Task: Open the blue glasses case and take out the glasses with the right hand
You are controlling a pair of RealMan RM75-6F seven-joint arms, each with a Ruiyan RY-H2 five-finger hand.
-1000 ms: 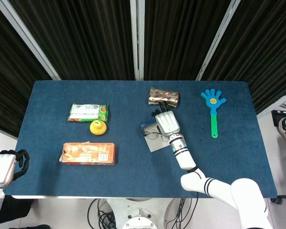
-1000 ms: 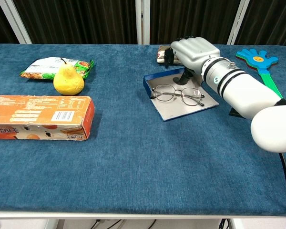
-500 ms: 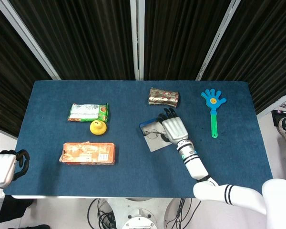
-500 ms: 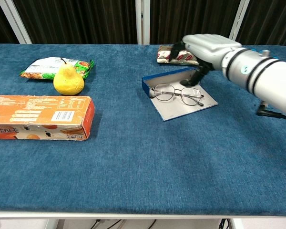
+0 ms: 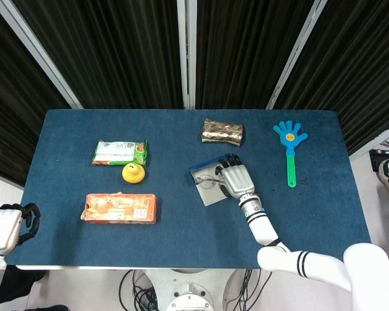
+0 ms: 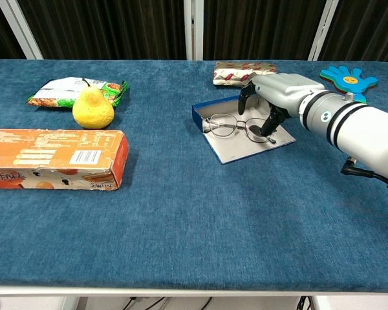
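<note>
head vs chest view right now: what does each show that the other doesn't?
Only the head view shows the left hand, off the table's near-left corner, fingers curled with nothing in them, and the full blue hand clapper with its green handle.

Only the chest view shows the glasses clearly, lying in the open blue glasses case, and the yellow fruit as a pear.

Both show the right hand over the case, the orange box, the green snack packet and the shiny wrapped packet.

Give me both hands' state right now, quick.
Left hand: fingers curled, holds nothing.
Right hand: over the glasses, thumb down by them; grip cannot be told.
</note>
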